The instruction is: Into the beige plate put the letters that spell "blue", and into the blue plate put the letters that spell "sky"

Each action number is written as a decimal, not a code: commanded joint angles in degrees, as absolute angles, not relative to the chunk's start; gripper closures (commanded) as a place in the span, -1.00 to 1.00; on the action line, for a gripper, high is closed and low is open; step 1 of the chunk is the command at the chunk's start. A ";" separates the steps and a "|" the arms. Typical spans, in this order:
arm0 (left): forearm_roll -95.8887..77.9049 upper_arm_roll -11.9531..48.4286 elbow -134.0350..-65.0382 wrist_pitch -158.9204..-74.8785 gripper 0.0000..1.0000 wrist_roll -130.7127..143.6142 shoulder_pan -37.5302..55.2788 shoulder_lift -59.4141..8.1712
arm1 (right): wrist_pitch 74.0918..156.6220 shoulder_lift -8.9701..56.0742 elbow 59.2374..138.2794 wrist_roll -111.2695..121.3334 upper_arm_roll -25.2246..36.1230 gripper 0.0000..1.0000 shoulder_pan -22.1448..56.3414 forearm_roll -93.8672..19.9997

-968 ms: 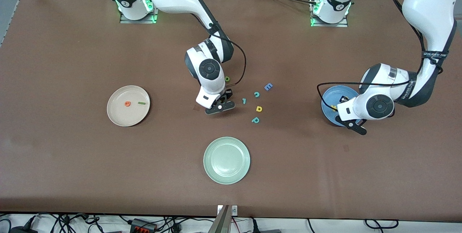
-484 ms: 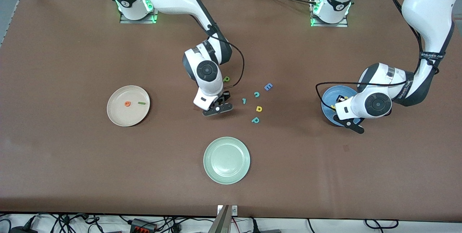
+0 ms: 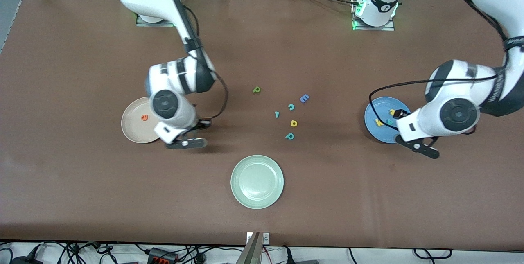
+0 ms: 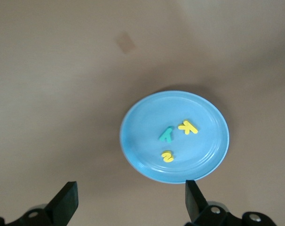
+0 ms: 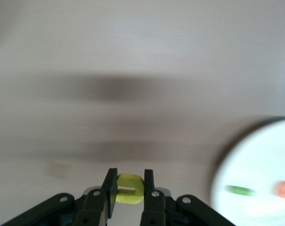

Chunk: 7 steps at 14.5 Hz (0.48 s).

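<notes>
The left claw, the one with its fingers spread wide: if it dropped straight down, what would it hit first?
Probably bare table just beside the blue plate. The left claw hangs open near that plate's rim, though depth is hard to judge.

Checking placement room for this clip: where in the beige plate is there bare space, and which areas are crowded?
The beige plate holds an orange e and a dark green bar; the floor around them is bare. The right hand, shut on the yellow u, is over the table beside it. Crowded: the loose letter cluster mid-table. The blue plate holds three letters under the open left hand.
</notes>
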State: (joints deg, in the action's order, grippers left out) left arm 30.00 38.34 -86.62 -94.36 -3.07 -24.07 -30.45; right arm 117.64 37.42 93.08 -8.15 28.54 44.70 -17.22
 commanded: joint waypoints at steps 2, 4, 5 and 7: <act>29.36 40.51 -75.00 -84.92 -1.00 6.56 -23.38 -30.59 | 118.74 35.07 102.73 -0.18 34.27 0.72 45.09 -17.75; 29.18 42.27 -70.16 -81.41 -1.00 10.10 -23.55 -30.59 | 118.91 35.07 105.28 0.44 34.80 0.71 44.39 -17.67; 29.18 42.80 -67.70 -79.91 -1.00 10.54 -23.55 -30.59 | 118.92 35.07 106.16 1.22 35.15 0.71 44.21 -17.67; 26.39 42.63 -62.95 -77.97 -1.00 10.63 -23.55 -30.67 | 118.74 35.07 107.31 2.63 35.94 0.69 44.03 -17.67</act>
